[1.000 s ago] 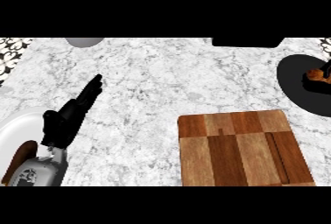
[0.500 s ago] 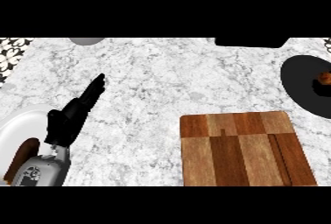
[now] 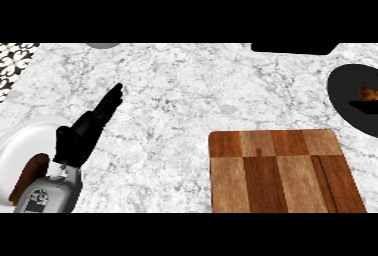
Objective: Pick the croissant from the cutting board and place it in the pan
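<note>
A: What fills the view?
B: A marble surface (image 3: 184,95), with the board (image 3: 284,172) lying bare at lower right.

A: And the pan?
B: The pan (image 3: 348,102) sits dark at the right edge, cut off by it. The croissant (image 3: 367,93) lies inside it, well apart from the board.

A: The hands?
B: The right hand's fingers show at the croissant, the left hand (image 3: 83,135) at the left, its fingers (image 3: 109,102) straight and together, holding nothing. Beside it a white plate (image 3: 18,147) carries something brown (image 3: 28,175).

The left hand (image 3: 83,134) is matte black with slim fingers (image 3: 111,100); behind the fingers, a grey forearm (image 3: 46,196) with dark markings.
</note>
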Motion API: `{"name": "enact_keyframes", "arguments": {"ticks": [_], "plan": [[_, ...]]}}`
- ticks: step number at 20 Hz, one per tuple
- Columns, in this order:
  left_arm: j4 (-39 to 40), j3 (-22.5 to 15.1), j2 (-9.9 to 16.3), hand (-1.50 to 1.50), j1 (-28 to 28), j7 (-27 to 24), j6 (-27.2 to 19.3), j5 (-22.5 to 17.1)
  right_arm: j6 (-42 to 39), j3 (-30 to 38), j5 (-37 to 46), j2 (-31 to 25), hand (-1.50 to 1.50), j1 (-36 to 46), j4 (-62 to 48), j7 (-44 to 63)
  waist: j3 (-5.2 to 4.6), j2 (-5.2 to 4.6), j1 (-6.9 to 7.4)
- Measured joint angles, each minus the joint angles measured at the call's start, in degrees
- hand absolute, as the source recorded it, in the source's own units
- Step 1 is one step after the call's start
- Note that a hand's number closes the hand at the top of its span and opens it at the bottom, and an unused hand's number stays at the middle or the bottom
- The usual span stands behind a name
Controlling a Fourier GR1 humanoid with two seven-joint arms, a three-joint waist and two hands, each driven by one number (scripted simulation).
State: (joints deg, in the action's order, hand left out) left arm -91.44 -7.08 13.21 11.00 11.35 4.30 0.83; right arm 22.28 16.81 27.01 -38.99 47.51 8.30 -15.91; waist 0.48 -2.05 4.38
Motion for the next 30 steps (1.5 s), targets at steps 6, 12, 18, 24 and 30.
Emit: {"name": "enact_keyframes", "arguments": {"ticks": [6,12,18,24,30], "plan": [[-0.2,0.1,-0.2,0.00,-0.1,-0.1,-0.2,0.2,-3.1,8.5,-8.6,0.1,-1.50,0.0,1.5,-7.1,0.19,-0.06,-0.34],[0.1,0.9,0.0,0.00,-0.5,-0.3,0.0,-0.2,-13.3,15.6,-16.0,-2.0,-1.50,-2.6,1.1,-13.4,0.13,0.15,-1.13],[-0.1,1.2,0.0,0.00,-1.4,-0.3,-0.1,-0.1,-24.3,18.7,-19.5,-4.0,-1.50,-8.4,0.7,-20.9,0.04,0.55,-1.79],[0.6,1.9,0.2,0.00,-1.4,-0.7,0.1,0.2,-30.6,20.8,-21.7,-5.0,-1.50,-14.2,1.2,-29.9,-0.02,0.83,-2.30],[1.1,2.7,0.3,0.00,-1.4,-0.8,0.8,-0.1,-34.4,21.6,-22.7,-5.4,-1.50,-18.1,0.8,-34.7,-0.09,1.09,-2.53]]}}
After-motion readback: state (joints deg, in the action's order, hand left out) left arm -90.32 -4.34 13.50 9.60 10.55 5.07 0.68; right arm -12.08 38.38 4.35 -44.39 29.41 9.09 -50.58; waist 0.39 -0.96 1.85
